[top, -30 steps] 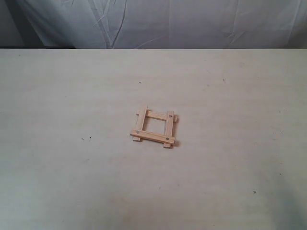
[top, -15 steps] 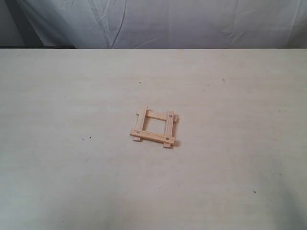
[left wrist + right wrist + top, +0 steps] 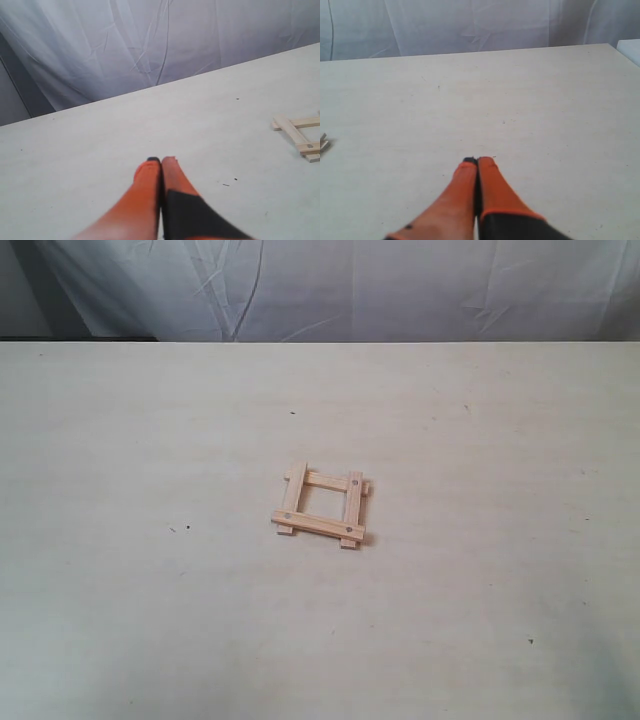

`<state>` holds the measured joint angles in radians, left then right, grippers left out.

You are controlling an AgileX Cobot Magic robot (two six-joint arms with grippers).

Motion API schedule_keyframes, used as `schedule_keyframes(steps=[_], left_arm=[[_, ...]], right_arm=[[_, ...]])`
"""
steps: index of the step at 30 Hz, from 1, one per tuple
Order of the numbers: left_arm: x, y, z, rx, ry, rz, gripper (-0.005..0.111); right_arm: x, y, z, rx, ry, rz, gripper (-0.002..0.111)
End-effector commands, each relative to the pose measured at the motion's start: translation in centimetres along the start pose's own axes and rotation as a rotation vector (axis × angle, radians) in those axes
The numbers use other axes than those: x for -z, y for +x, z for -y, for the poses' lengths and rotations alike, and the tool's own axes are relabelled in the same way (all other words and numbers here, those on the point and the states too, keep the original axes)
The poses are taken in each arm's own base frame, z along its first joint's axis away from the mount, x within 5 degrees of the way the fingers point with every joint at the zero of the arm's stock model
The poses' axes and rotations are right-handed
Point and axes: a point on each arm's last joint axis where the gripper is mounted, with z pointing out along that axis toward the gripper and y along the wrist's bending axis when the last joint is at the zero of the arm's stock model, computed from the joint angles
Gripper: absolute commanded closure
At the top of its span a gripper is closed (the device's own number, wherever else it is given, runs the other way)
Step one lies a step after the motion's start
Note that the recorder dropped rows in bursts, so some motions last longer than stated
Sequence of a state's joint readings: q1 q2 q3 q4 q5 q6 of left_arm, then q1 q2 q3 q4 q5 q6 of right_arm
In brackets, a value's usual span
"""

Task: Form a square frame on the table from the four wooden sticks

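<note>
Orange left gripper point(image 3: 161, 161) and right gripper point(image 3: 477, 161) pressed together, empty, well apart from the light-wood square frame point(image 3: 320, 507) on smooth cream table point(image 3: 150, 440).

Looks like a robot lab or test booth, not a home: wide pale cream surface point(image 3: 150, 620) up front, wrinkled white cloth backdrop point(image 3: 400, 290) hanging straight behind its far edge.

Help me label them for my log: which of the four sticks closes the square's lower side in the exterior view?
The crosswise stick with a dark hole near each end; it lies across both side sticks, opposite the upper stick.
</note>
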<state>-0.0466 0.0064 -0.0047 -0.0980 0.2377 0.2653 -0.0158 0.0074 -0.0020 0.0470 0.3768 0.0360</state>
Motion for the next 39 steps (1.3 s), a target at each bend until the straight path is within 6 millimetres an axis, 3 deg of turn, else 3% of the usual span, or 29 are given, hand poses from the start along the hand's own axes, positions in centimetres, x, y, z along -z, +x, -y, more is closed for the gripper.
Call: schedule_keyframes(steps=[1,11,39], left_arm=[[0.01,0.18,0.05,-0.009,0.005,-0.004,0.107],[0.01,0.23,-0.22,0.106,-0.025,-0.009,0.107],[0.01,0.23,-0.20,0.112,-0.024,-0.008,0.107]], right_arm=[[0.03,-0.06,0.05,0.007,0.007,0.017,0.109],[0.03,-0.06,0.05,0.007,0.007,0.017,0.109],[0.03,-0.07,0.05,0.006,0.007,0.017,0.109]])
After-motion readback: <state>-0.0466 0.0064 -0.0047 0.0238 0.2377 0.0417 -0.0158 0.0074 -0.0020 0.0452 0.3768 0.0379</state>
